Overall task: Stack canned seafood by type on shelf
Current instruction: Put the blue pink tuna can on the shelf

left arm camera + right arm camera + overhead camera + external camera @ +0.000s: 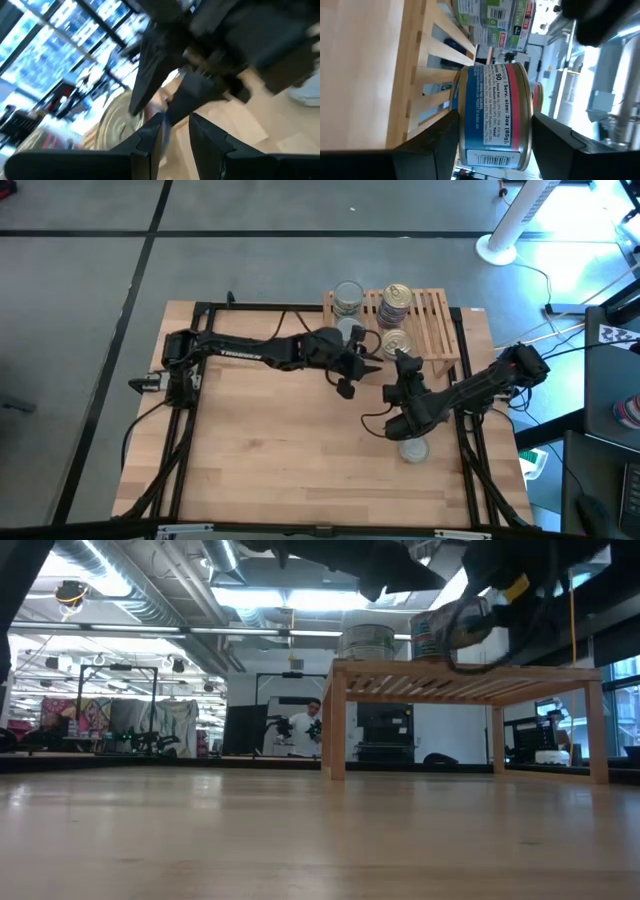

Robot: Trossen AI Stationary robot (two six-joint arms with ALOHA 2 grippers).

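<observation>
Wooden desk point(270, 450) carries the shelf point(438, 330). Left gripper point(372, 348) hovers beside it, fingers nearly together, holding nothing. Right gripper point(492, 135) grips a can point(492, 122) standing upright at the shelf's front edge; its blue and red label reads "size: 3oz (85g)".

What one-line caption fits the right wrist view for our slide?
Right claw grips a blue-and-red labelled seafood can beside the slatted wooden shelf, with stacked cans beyond.
</observation>
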